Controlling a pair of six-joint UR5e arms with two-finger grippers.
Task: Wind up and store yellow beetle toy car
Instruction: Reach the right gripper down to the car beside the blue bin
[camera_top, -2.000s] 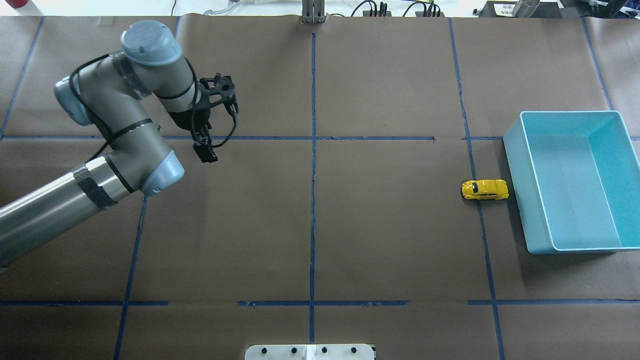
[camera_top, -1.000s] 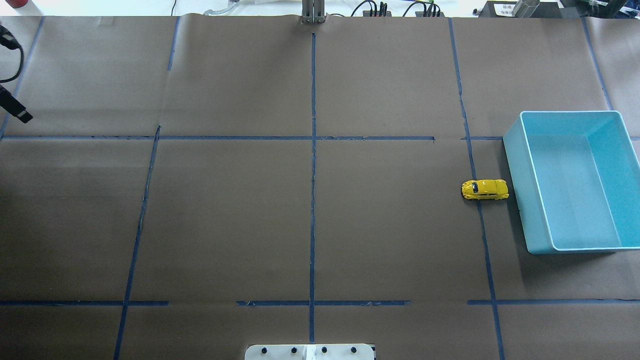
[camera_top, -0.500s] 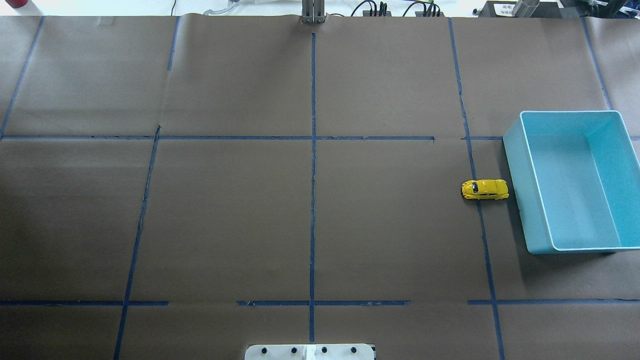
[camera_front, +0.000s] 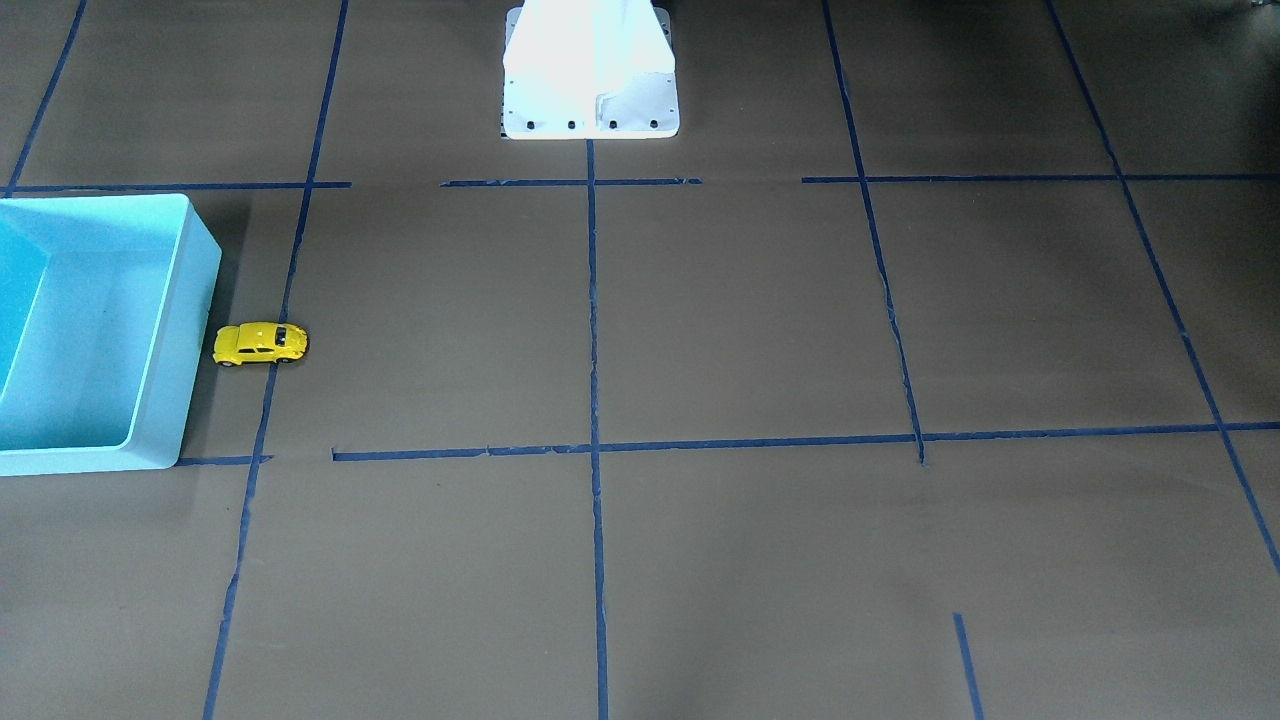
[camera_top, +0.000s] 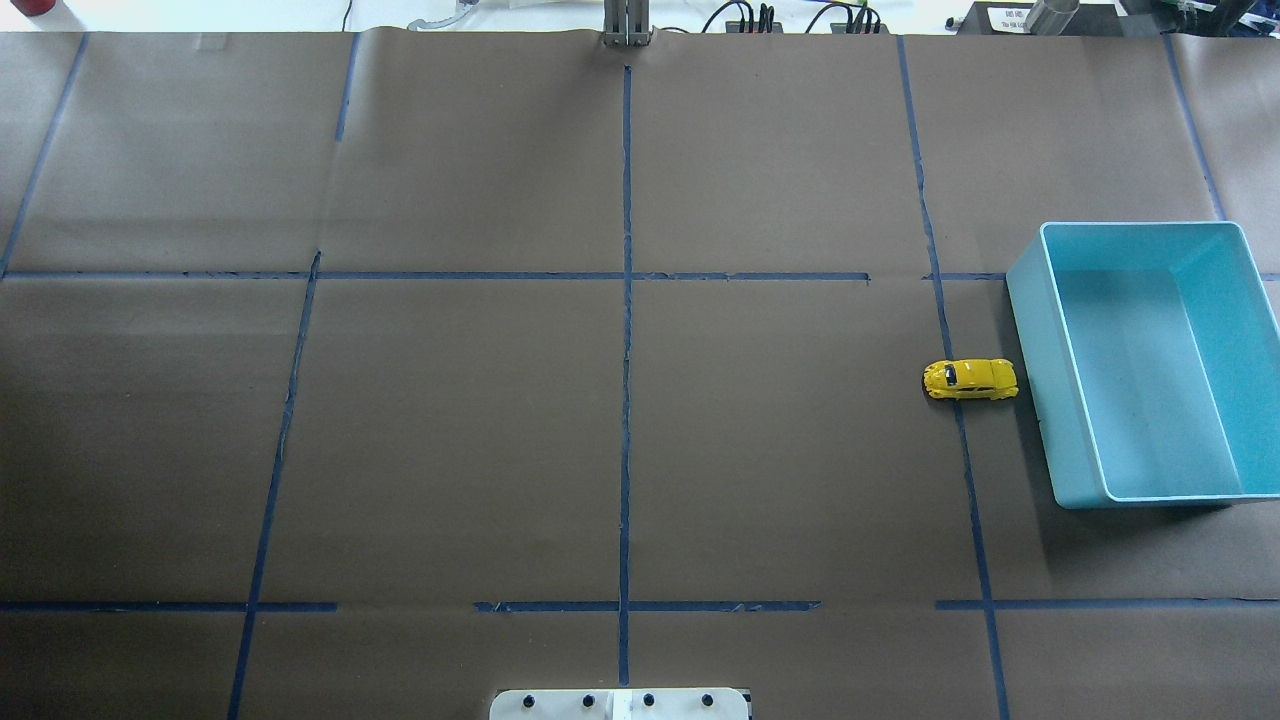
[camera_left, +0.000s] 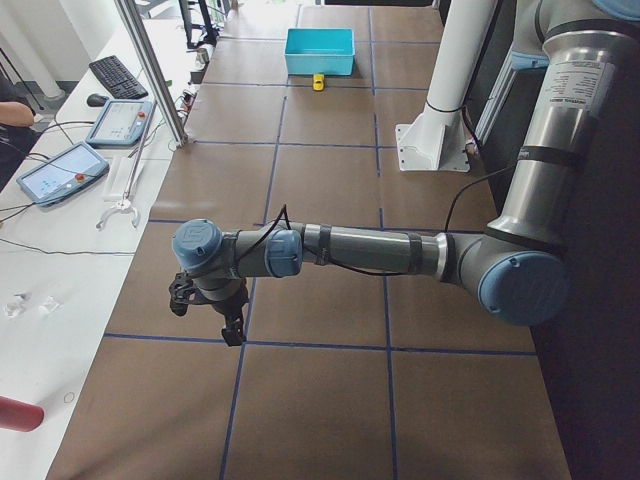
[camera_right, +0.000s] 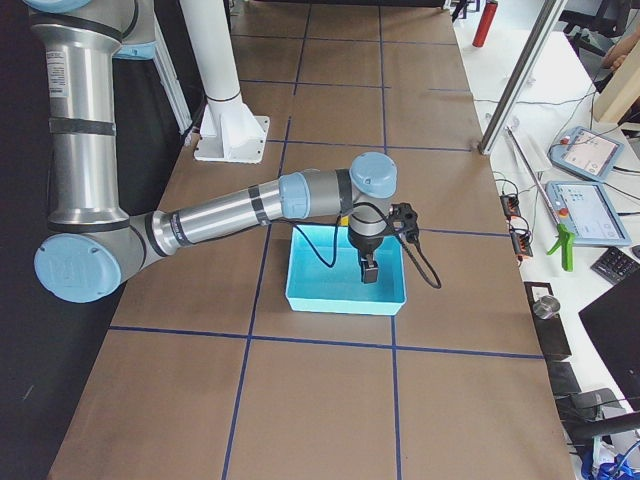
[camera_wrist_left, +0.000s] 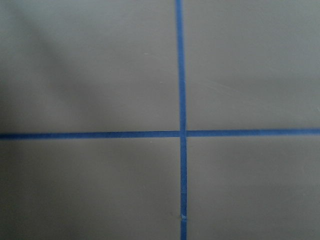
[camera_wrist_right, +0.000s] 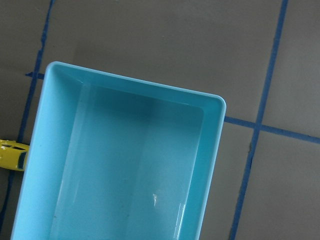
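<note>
The left gripper (camera_left: 225, 322) has gone from the overhead view and is now far from the bin (camera_top: 1030, 300). The car (camera_top: 969, 379) stays just beside the bin, untouched. The right gripper (camera_right: 368, 268) hangs above the bin. I cannot tell if either is spread or pressed together. I judge the winding falls to the right arm.

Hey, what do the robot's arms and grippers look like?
Both the left arm and the right arm are silver-grey tubes with rounded light blue joint caps and black bands. Thin black cables lead to the left gripper and the right gripper, both black.
</note>
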